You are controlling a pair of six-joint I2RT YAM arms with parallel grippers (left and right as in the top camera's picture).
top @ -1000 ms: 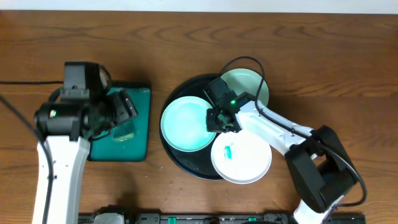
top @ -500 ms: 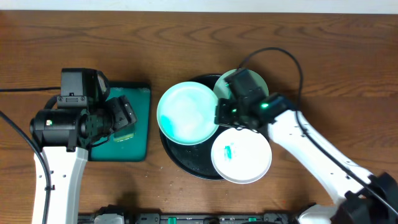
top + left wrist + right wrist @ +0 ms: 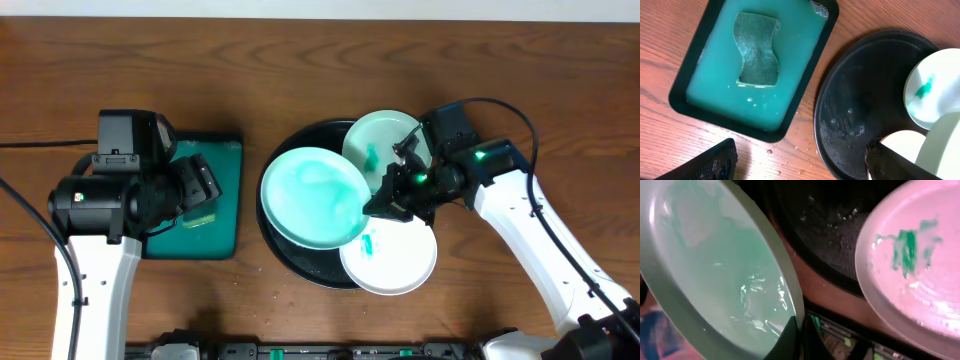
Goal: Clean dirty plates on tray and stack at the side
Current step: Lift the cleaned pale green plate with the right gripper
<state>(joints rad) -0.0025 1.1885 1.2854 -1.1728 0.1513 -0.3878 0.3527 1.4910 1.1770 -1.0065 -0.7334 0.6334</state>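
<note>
The tray point(image 3: 292, 262) is a round black disc with a low rim, at centre frame in the overhead view. Its bare floor is glossy and beaded with water drops. Three round, shallow plates sit on or over it, two mint and one white, and two of them carry green smears.

The lifted mint plate point(image 3: 315, 197) is smooth, pale green and wet-shiny. It tilts above the tray's left half, its right rim pinched between the closed fingers of the right gripper point(image 3: 387, 200). The second mint plate point(image 3: 398, 138) sits at the tray's upper right, smeared near its left side. The white plate point(image 3: 398, 260) sits at the lower right, overhanging the tray's rim, with a small smear left of its middle. In the right wrist view a plate at right looks pinkish, probably the white one under a colour cast.

At frame left, one rectangular green tray point(image 3: 225, 235) with rounded corners holds cloudy teal liquid. One coarse, hourglass-shaped sponge point(image 3: 757, 50) lies in it. The left gripper point(image 3: 197, 185) hangs over this tray, its two dark fingers point(image 3: 710, 162) spread wide apart. The table point(image 3: 300, 70) is brown wood with a wavy grain.
</note>
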